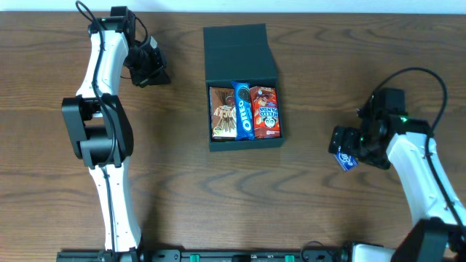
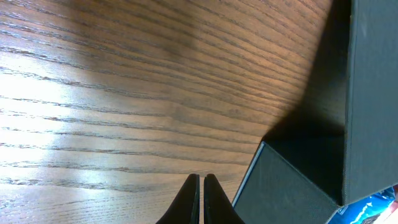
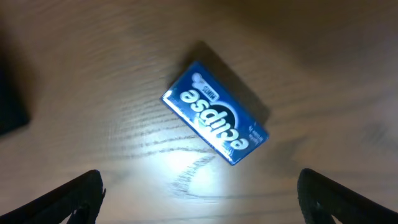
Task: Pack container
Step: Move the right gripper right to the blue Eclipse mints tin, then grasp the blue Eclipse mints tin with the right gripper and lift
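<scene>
The dark teal container (image 1: 245, 143) stands mid-table with its flap lid (image 1: 237, 45) folded back. Inside lie a brown packet (image 1: 223, 113), a blue Oreo packet (image 1: 242, 109) and a red packet (image 1: 265, 111), side by side. My right gripper (image 3: 202, 193) hovers open over the table at the right. A blue Eclipse mints box (image 3: 214, 112) lies flat on the wood just ahead of its fingers (image 3: 81, 196), touching neither; in the overhead view the box (image 1: 346, 161) peeks out beside that gripper (image 1: 341, 145). My left gripper (image 2: 201, 199) is shut and empty, left of the container (image 2: 292, 186).
Bare wooden tabletop (image 1: 175, 182) surrounds the container. In the left wrist view the raised lid (image 2: 373, 93) stands at the right and a blue packet (image 2: 373, 208) shows at the bottom corner. The arm bases sit along the front edge.
</scene>
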`<action>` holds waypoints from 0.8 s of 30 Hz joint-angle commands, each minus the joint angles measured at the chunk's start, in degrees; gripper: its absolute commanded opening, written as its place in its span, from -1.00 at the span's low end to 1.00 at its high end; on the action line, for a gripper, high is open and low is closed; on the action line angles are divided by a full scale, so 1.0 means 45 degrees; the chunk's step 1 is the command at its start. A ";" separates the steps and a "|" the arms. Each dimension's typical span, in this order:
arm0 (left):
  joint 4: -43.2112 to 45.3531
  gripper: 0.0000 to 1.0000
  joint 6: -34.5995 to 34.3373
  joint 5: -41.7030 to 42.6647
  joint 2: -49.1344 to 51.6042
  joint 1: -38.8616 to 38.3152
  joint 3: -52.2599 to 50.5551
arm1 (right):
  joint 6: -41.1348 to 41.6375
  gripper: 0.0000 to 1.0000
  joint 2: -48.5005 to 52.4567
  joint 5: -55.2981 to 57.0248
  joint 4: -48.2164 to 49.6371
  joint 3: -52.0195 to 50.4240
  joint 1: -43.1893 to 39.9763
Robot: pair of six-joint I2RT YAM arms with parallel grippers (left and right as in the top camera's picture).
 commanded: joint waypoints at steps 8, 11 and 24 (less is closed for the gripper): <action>-0.0015 -0.88 0.0204 -0.0131 0.0204 -0.0005 -0.0010 | 0.7873 0.99 0.1491 -0.0301 0.0097 0.0044 0.0078; -0.0005 -0.88 0.0204 -0.0131 0.0204 -0.0005 -0.0010 | 0.8213 0.99 0.1496 -0.0214 0.0223 0.0044 0.0053; 0.0384 -0.88 0.0199 -0.0131 0.0204 -0.0005 -0.0010 | 0.8194 0.97 0.1909 0.0461 0.0884 -0.0005 0.0053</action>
